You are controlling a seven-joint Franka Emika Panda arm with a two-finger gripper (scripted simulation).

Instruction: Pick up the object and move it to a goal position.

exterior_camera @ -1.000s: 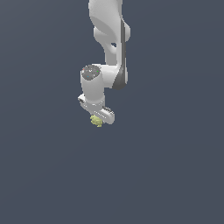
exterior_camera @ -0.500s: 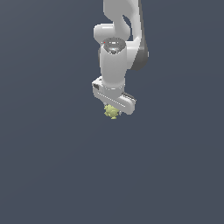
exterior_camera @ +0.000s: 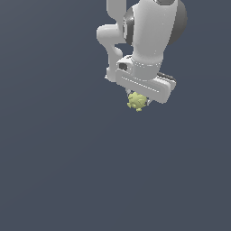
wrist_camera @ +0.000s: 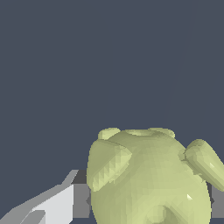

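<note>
Fingers [wrist_camera: 52, 205] of the white gripper [exterior_camera: 140, 100] were clamped on the object [exterior_camera: 137, 101], a knobbly yellow-green blob that hung just below the gripper body, well clear of the plain dark ground in the exterior view. Judging by that, the lift was done and the carry to the goal was in hand; it would go best with the squeeze held steady and the arm [exterior_camera: 149, 36] moved smoothly, since the rounded, bumpy surface could roll or slip between flat pads. No goal marker showed in either view, so how far remained could not be judged. In the wrist view the object [wrist_camera: 148, 179] filled the lower right of the frame, cut off at the edge, and only one finger showed clearly.
</note>
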